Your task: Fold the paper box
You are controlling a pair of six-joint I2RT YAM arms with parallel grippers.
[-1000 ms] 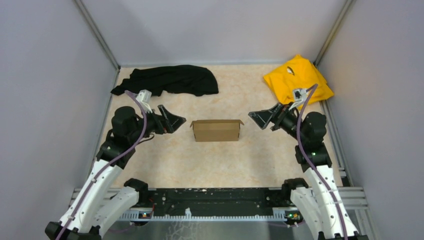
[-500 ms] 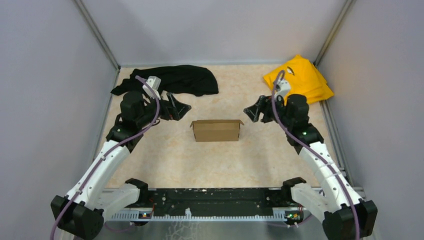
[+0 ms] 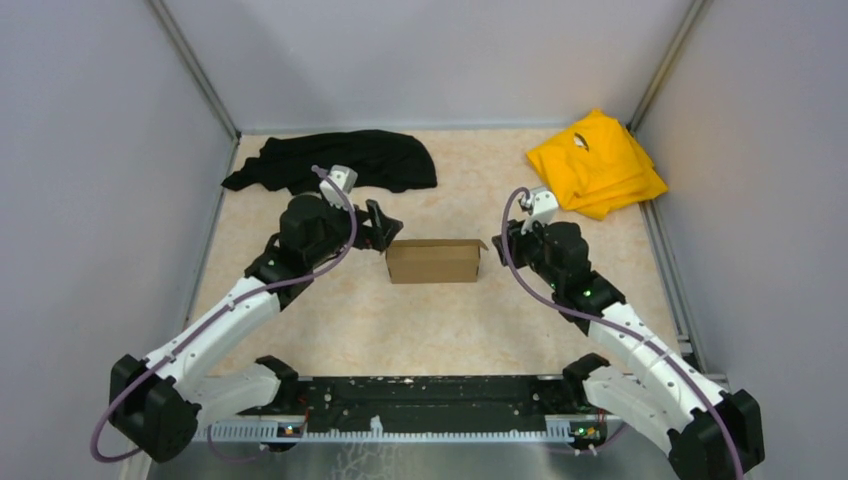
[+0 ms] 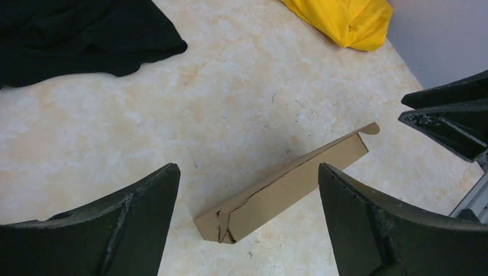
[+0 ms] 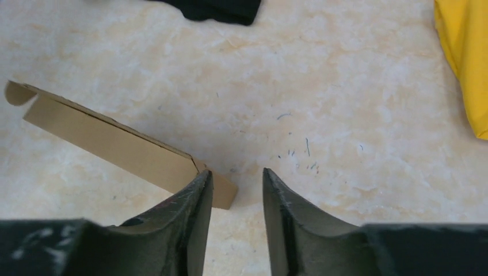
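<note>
The paper box (image 3: 433, 260) is a brown folded cardboard piece standing on its long edge mid-table, with small flaps sticking out at both top corners. My left gripper (image 3: 383, 222) hovers just behind its left end, jaws wide open and empty; in the left wrist view the box (image 4: 288, 184) lies between and beyond the left gripper (image 4: 247, 167). My right gripper (image 3: 503, 240) sits by the box's right end. In the right wrist view the right gripper (image 5: 237, 171) keeps a narrow gap with nothing in it, and the box (image 5: 115, 146) ends just behind its left finger.
A black cloth (image 3: 340, 160) lies at the back left and a yellow cloth (image 3: 597, 165) in the back right corner. Grey walls close in the table on three sides. The black rail (image 3: 430, 400) with the arm bases runs along the near edge.
Both arms have stretched forward and inward from the sides to the box's two ends. The right gripper's jaws have narrowed a lot. The box has not moved.
</note>
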